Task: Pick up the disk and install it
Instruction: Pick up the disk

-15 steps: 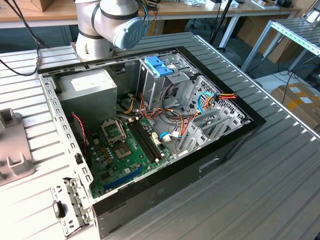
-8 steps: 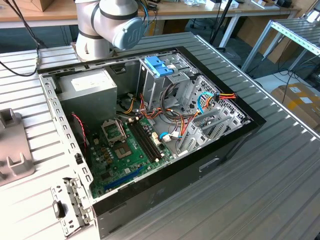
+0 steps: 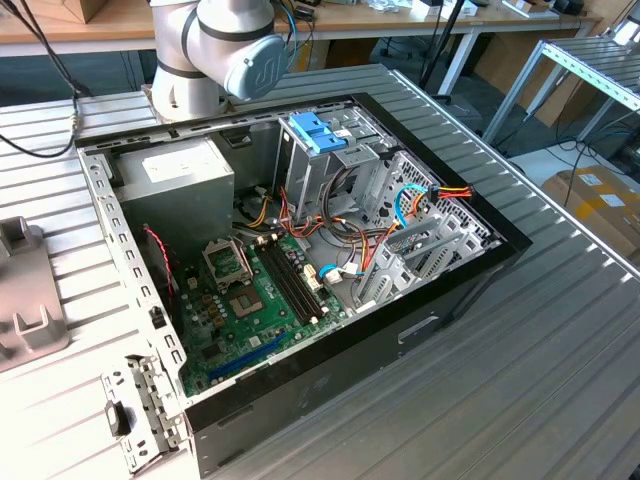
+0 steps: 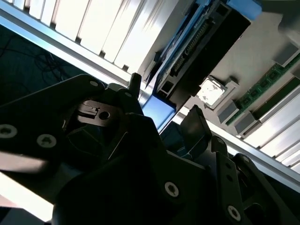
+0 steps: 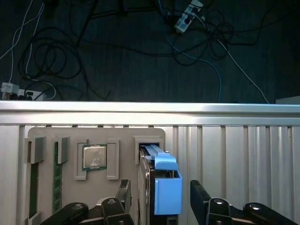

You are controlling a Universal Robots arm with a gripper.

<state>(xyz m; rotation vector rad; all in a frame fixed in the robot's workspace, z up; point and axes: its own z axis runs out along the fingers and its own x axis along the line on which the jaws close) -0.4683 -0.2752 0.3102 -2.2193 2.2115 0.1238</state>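
Ribbed aluminium table (image 5: 243, 159) carries the work, and near its edge sits a grey parts tray (image 5: 126, 136).

In the first wrist view the gripper (image 5: 158, 185) is released. Its dark fingers (image 5: 123, 194) stand one on each side of the disk (image 5: 168, 197), with a little gap on both sides, so nothing is clamped yet. The disk stands on its edge in a slot of the tray, with the blue tab (image 5: 165, 161) on its exposed end. Beside it, a processor chip (image 5: 95, 156) and memory sticks (image 5: 57, 173) lie in their own pockets.

I think the risk is in the closing. If the fingers press off-centre, or only on the plastic rail, the disk may tilt in its slot and jam when lifted, or slip out. A finger could also catch the tray wall.

In the exterior view the open computer case (image 3: 330, 370) lies on ribbed table as well — motherboard (image 3: 250, 310) up, with a pale blue bracket (image 3: 318, 132) on the drive cage and a grey power-supply box (image 3: 180, 180) in one corner. The arm base (image 3: 215, 50) rises behind it. Around are a dark floor with loose cables (image 5: 47, 51), wooden benches (image 3: 90, 20) and cardboard boxes (image 3: 600, 195).
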